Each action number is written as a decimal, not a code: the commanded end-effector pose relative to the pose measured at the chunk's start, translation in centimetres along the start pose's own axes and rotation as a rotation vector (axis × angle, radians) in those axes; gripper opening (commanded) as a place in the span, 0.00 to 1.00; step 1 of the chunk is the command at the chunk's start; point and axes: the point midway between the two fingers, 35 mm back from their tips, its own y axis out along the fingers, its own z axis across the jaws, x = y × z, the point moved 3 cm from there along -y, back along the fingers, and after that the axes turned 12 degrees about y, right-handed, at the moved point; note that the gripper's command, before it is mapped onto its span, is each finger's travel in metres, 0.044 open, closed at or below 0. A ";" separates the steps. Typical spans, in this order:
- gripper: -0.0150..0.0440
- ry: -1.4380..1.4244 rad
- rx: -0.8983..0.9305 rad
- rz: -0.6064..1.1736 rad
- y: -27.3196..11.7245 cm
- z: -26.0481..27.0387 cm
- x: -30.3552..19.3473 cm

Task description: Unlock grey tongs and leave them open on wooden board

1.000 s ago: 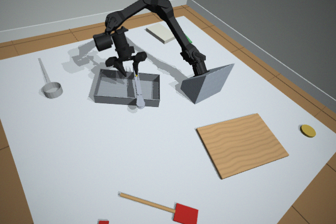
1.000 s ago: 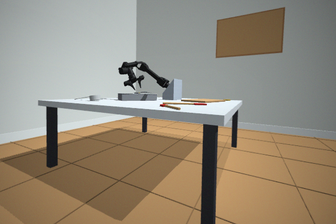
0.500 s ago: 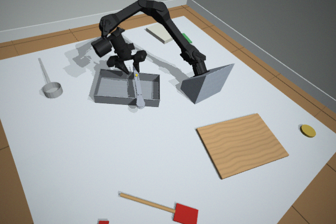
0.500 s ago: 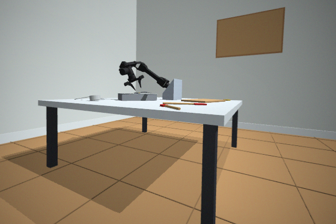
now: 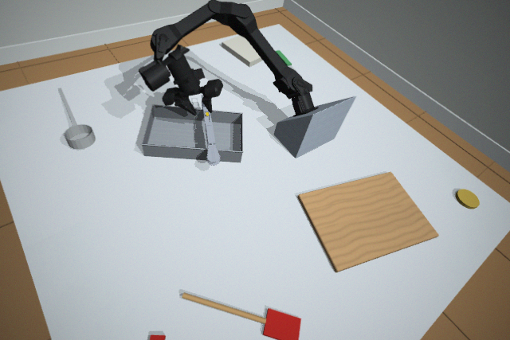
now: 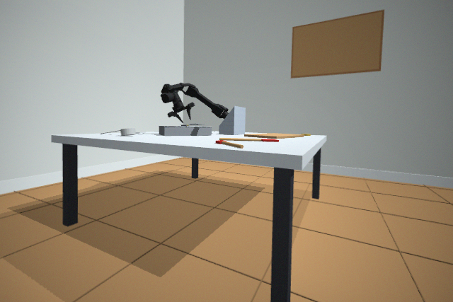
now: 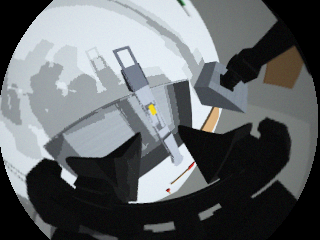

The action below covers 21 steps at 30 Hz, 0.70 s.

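The grey tongs [image 5: 210,134] [image 6: 195,124] [image 7: 142,93] lie closed across the roasting tin [image 5: 173,150] [image 6: 175,131] [image 7: 184,107], with both ends past its walls. A yellow mark [image 5: 207,114] [image 7: 152,109] is on them, towards the end with a rectangular loop. The rounded end overhangs the wall away from the arm's wrist. My gripper [image 5: 202,113] [image 6: 186,121] [image 7: 159,131] is open and empty. It points down at a slant above the tongs near the yellow mark, with its fingertips apart. The top view shows the loop end partly hidden by a finger. The wooden board [image 5: 366,220] [image 6: 276,135] bears nothing.
A grey wedge-shaped block [image 5: 325,128] [image 6: 239,120] [image 7: 220,90] stands at the arm's base. A grey round pan [image 5: 80,137] [image 6: 127,131] lies to the left of the tin. A red-headed spatula [image 5: 282,323], a yellow disc [image 5: 468,198], a cream block [image 5: 243,50] and a green block [image 5: 283,57] also lie on the table.
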 end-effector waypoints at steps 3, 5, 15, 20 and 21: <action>0.69 -0.010 -0.004 -0.019 1.1 0.1 0.0; 0.69 -0.013 -0.005 -0.023 1.4 0.1 0.0; 0.69 -0.025 -0.015 -0.043 3.1 0.2 0.0; 0.69 -0.032 -0.020 -0.052 3.9 0.1 0.0; 0.69 -0.033 -0.021 -0.054 4.1 0.1 0.0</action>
